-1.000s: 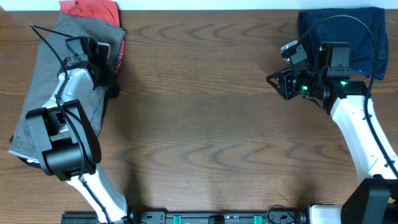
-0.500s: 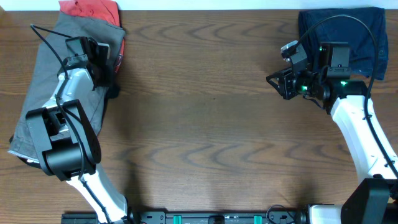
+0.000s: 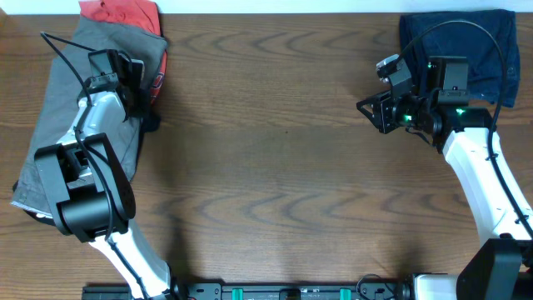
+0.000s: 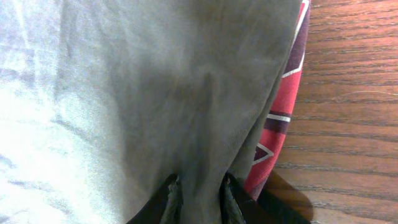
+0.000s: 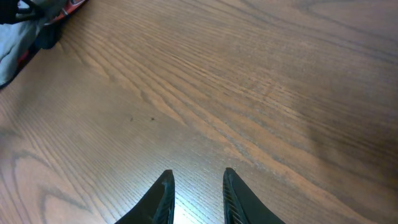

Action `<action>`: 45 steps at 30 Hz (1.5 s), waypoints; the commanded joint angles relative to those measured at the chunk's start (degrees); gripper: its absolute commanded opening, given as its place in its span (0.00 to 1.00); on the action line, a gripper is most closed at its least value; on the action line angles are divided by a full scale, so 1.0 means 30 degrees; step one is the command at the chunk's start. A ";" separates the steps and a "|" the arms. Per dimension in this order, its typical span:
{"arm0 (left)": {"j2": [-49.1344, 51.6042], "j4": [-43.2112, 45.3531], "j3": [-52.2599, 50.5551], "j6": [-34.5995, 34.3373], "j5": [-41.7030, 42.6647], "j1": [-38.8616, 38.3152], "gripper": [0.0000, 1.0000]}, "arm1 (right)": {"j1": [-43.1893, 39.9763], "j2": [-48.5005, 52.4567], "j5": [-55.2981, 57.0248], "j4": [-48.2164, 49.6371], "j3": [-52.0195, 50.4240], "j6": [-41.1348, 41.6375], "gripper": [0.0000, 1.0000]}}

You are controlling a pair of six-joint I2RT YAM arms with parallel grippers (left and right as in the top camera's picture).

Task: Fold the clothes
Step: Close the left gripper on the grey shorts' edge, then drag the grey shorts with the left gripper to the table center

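The grey-olive shorts (image 3: pixel 58 108) lie folded lengthwise at the table's left edge, on top of a red-orange T-shirt (image 3: pixel 121 12) that shows at the top and along the right side (image 4: pixel 277 130). My left gripper (image 3: pixel 146 102) rests at the right edge of the shorts. In the left wrist view its jaws (image 4: pixel 200 199) stand slightly apart, open, with a ridge of the shorts' fabric (image 4: pixel 124 93) lying loose in the gap. A dark navy garment (image 3: pixel 491 50) lies folded at the back right. My right gripper (image 3: pixel 366 108) hovers left of it, open and empty (image 5: pixel 198 193) over bare wood.
The wooden table (image 3: pixel 283 167) stretches between the two piles. The right arm's cable (image 3: pixel 466 29) loops over the navy garment. In the right wrist view the shorts' pile (image 5: pixel 12 53) shows at the far upper left.
The left gripper's fingers have parted a little over the shorts' edge, letting go of the fabric. Both arms otherwise hold their places.
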 commanded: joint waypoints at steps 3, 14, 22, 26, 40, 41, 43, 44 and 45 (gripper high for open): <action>-0.0117 -0.0044 -0.0197 -0.0073 -0.1202 0.0102 0.24 | 0.0160 0.0051 -0.0080 -0.0036 0.0321 0.0182 0.25; -0.0117 -0.0393 -0.0197 -0.0073 -0.1180 0.0102 0.13 | 0.0160 0.0051 -0.0073 -0.0029 0.0321 0.0182 0.25; -0.0146 -0.0262 -0.0131 -0.0539 -0.1180 0.0080 0.06 | 0.0160 0.0044 -0.0073 -0.0029 0.0321 0.0182 0.24; -0.0699 -0.0270 -0.0102 -0.1610 -0.1166 0.0036 0.06 | 0.0160 0.0044 -0.0073 0.0022 0.0321 0.0182 0.24; -0.4867 -0.3300 -0.0102 -0.3453 0.2208 -0.2637 0.06 | 0.0160 0.0044 -0.0073 0.0102 0.0321 0.0393 0.18; -0.5042 -0.3621 -0.0102 -0.3818 0.2790 -0.3096 0.06 | 0.0160 0.0044 -0.0080 0.0124 0.0321 0.0495 0.17; -0.5289 -0.4044 -0.0102 -0.4823 0.3767 -0.4116 0.06 | 0.0160 0.0044 -0.0073 0.0255 0.0321 0.0867 0.15; -0.5377 -0.4153 -0.0102 -0.5297 0.4313 -0.4721 0.06 | 0.0138 0.0036 -0.0073 0.0350 0.0321 0.1129 0.14; -0.5421 -0.4218 -0.0087 -0.5748 0.4772 -0.5260 0.06 | 0.0138 0.0029 -0.0073 0.0408 0.0321 0.1268 0.13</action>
